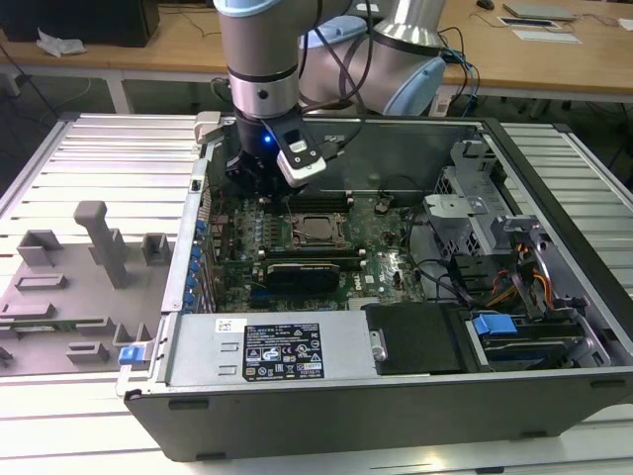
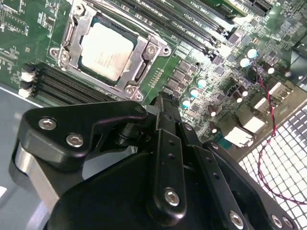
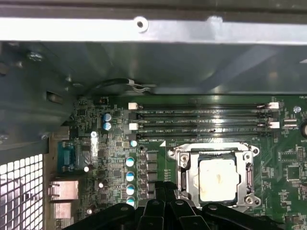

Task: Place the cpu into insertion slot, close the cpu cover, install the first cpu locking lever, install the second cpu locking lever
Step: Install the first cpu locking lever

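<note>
The silver-grey square cpu (image 2: 105, 50) sits under the closed silver metal-frame cpu cover (image 2: 144, 60). My black gripper (image 2: 162, 100), jaws clenched on nothing, hovers just beside that cover. I judge the locking step is in hand, and it calls for fine aiming.

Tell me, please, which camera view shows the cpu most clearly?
The second wrist view: the cpu appears large, its whole silver face framed by the cpu cover. The first wrist view shows the cpu smaller; the exterior view, as a tiny square.
</note>
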`<state>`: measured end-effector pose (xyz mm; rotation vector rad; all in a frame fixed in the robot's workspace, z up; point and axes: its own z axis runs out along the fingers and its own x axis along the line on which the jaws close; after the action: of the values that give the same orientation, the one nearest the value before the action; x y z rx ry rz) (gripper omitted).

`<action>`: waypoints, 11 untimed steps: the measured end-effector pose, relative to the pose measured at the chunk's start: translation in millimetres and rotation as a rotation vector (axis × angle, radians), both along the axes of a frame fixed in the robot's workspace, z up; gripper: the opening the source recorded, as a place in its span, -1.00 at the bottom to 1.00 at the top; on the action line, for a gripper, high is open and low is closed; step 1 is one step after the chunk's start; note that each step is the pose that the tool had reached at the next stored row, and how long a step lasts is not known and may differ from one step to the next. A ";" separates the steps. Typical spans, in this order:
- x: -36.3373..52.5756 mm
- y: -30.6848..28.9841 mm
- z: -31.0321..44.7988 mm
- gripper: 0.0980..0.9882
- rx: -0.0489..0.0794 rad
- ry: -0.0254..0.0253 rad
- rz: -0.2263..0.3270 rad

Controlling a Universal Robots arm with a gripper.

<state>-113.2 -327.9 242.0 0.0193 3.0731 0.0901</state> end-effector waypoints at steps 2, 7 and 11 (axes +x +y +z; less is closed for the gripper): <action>0.0 0.0 3.8 -0.98 0.000 -0.0013 0.000; -0.1 0.1 11.2 -0.98 0.000 -0.0027 0.000; -0.1 -0.4 11.2 -0.98 0.020 0.0123 0.000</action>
<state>-113.3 -328.2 253.2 0.0209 3.0845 0.1207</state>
